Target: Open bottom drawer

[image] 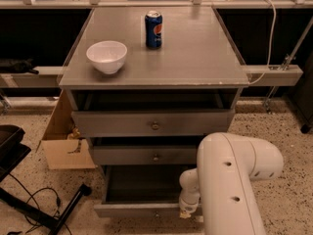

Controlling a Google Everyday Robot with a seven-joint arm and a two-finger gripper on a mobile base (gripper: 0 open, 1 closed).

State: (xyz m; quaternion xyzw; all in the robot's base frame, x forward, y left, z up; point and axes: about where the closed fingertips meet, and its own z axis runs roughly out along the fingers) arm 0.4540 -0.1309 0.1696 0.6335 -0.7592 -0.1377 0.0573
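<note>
Nearest, the white arm point(234, 180) hides most of the gripper point(186, 212), so its grip cannot be told, at the right end of the pulled-out bottom drawer point(128, 209); farther back, a bowl point(106, 56) and a can point(153, 29) sit on the table point(195, 48).

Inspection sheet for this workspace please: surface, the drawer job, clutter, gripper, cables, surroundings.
Surface: grey cabinet top carries a white bowl and an upright blue can.
Job's things: bottom drawer stands out farther than the two drawers above it.
Clutter: cardboard box on the floor, left of the cabinet.
Gripper: gripper low at the bottom drawer's front, right of its knob.
Cables: white cable hangs at right; black cables lie on the floor at left.
Surroundings: speckled floor.
</note>
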